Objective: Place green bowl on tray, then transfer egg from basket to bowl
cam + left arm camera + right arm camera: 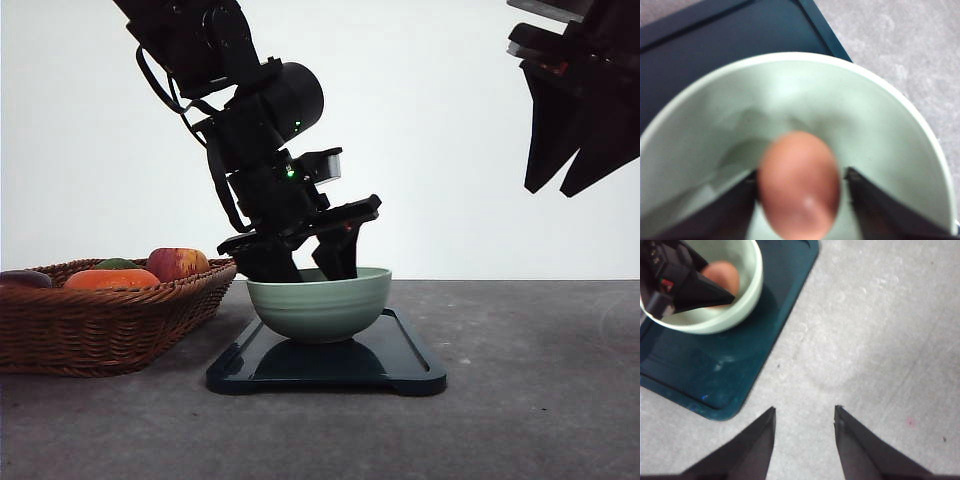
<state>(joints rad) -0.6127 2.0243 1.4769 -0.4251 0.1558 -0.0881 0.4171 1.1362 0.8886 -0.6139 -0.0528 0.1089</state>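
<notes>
Green bowl (320,305) sits on the tray (400,365), and my left gripper (800,187) reaches down into it, fingers open around the egg (800,185) (it looks brown). I see my right gripper (805,437) up high, fingers apart, holding nothing. Beside the tray stands the basket (100,325).

Black arms (262,130) — green LEDs, cables

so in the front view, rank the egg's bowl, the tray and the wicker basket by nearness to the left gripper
1. Pale green ceramic bowl: the left gripper dips inside it.
2. Glossy dark rectangular tray: directly beneath the bowl.
3. Brown woven wicker basket: off to the robot's left.
</notes>
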